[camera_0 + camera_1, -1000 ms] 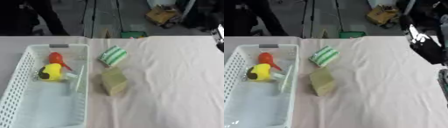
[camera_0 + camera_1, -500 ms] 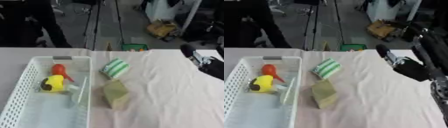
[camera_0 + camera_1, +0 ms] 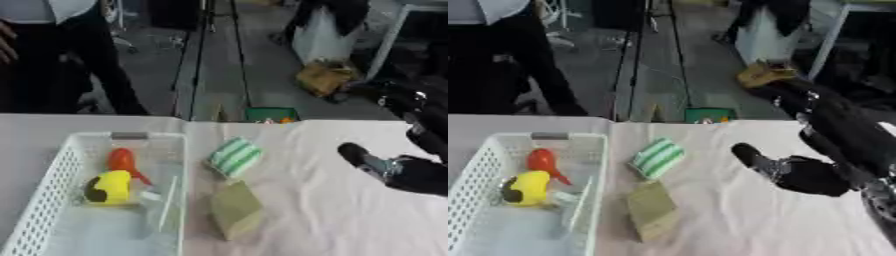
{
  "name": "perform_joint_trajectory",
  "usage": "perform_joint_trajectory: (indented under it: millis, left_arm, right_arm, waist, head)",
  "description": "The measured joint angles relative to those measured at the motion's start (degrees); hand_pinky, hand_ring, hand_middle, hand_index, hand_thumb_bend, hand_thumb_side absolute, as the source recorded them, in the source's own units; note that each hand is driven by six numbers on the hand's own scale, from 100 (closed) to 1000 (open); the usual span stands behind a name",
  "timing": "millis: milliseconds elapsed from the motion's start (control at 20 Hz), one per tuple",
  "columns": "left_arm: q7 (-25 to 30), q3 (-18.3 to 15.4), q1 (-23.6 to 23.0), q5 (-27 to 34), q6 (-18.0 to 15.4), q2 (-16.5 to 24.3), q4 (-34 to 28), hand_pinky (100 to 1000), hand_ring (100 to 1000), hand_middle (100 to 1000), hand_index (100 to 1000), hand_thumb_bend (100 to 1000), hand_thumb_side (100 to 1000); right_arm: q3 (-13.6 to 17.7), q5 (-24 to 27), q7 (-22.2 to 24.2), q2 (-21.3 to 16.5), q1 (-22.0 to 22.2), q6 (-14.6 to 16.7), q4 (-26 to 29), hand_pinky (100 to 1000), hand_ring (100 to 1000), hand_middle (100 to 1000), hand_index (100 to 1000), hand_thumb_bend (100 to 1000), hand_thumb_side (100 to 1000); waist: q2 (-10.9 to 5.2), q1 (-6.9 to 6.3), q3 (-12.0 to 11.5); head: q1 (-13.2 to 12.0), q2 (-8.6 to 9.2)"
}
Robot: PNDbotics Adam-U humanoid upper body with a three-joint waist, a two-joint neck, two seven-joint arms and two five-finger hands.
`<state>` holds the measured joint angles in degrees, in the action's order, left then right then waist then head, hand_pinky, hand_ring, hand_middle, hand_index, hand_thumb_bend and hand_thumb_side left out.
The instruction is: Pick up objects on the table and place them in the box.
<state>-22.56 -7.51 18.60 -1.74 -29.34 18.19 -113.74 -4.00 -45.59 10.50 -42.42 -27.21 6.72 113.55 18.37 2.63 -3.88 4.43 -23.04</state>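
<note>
A yellow toy (image 3: 109,187) and red toy (image 3: 121,160) are lying in the white basket (image 3: 52,182) at the worktop's left edge, while the green striped item (image 3: 234,157) and tan block (image 3: 234,210) are waiting mid-worktop, the right hand (image 3: 785,169) hovering nearby, fingers extended, holding nothing.

Even, soft daylight; both views slightly soft throughout, with faint shadows

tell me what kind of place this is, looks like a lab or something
Probably a robotics lab or workshop: a cloth-covered table with a white basket, stand legs on bare floor behind, and the robot's right hand reaching in.
</note>
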Motion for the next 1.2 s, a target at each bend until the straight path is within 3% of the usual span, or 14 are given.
perform_joint_trajectory:
  millis: [400, 950, 1000, 1200]
  left_arm:
    - [0.2, 0.27, 0.06, 0.18, -0.04, 0.0, 0.0, 943, 940, 1000, 970, 110, 1000]
    - [0.58, 0.61, 0.19, 0.36, 0.03, 0.0, 0.0, 943, 941, 1000, 968, 109, 1000]
    - [0.61, 0.62, 0.2, 0.4, 0.04, 0.0, 0.0, 943, 940, 1000, 968, 109, 1000]
    - [0.79, 0.66, 0.32, 0.61, 0.08, 0.01, 0.0, 943, 940, 1000, 967, 108, 1000]
  right_arm:
    - [-1.89, -0.38, 4.71, -3.41, -1.51, 4.68, 0.0, 944, 971, 916, 1000, 554, 1000]
    - [-6.19, -2.24, 9.71, -6.78, -4.67, 9.5, -2.5, 955, 991, 945, 1000, 595, 1000]
    - [-6.34, -2.22, 9.92, -6.79, -4.75, 9.76, -2.65, 963, 999, 958, 1000, 660, 987]
    - [-7.85, -1.01, 12.64, -7.72, -5.85, 13.24, -3.64, 991, 1000, 982, 1000, 700, 865]
  waist:
    - [0.07, -0.02, -0.52]
    - [0.3, 0.23, -1.46]
    - [0.31, 0.28, -1.48]
    - [0.34, 0.4, -1.87]
  head:
    - [0.17, -1.53]
    - [1.16, -2.02]
    - [1.18, -1.96]
    - [1.35, -1.28]
